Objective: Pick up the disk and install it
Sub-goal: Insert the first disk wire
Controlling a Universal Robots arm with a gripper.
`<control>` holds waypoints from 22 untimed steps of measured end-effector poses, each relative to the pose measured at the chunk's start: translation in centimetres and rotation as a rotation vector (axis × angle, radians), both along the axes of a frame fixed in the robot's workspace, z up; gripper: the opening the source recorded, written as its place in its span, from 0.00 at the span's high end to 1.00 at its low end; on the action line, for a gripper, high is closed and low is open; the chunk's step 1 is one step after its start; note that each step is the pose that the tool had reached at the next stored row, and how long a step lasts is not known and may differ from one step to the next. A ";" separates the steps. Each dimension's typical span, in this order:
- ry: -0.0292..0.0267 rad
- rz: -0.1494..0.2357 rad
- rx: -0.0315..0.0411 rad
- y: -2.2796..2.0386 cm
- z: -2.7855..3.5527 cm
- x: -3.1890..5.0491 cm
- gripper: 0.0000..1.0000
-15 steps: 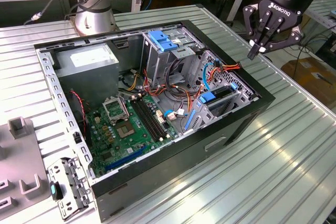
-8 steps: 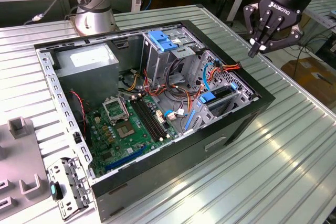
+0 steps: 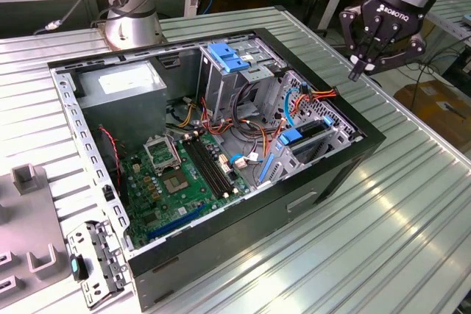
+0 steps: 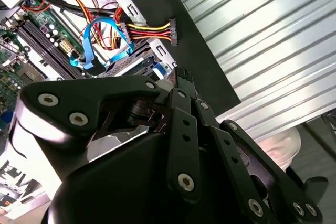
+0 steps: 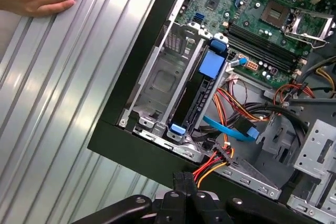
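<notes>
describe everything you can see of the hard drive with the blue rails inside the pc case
The flat metal hard drive with blue plastic side rails stands on edge in a slot of the grey metal drive cage, at a corner of the open black computer case. It shows a narrow dark edge, a broad blue tab at one end and a small blue clip at the other. Its label is hidden. The black end effector hangs apart from it.
</notes>
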State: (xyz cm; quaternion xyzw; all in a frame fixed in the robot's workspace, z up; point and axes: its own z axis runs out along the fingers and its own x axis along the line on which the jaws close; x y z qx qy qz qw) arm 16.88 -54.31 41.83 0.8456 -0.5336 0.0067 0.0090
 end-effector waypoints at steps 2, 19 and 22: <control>0.0000 0.012 -0.0009 0.02 -0.02 0.05 0.89; -0.0001 0.248 -0.0016 0.41 -2.57 0.20 0.82; 0.0000 0.264 -0.0021 0.41 -3.16 0.30 0.82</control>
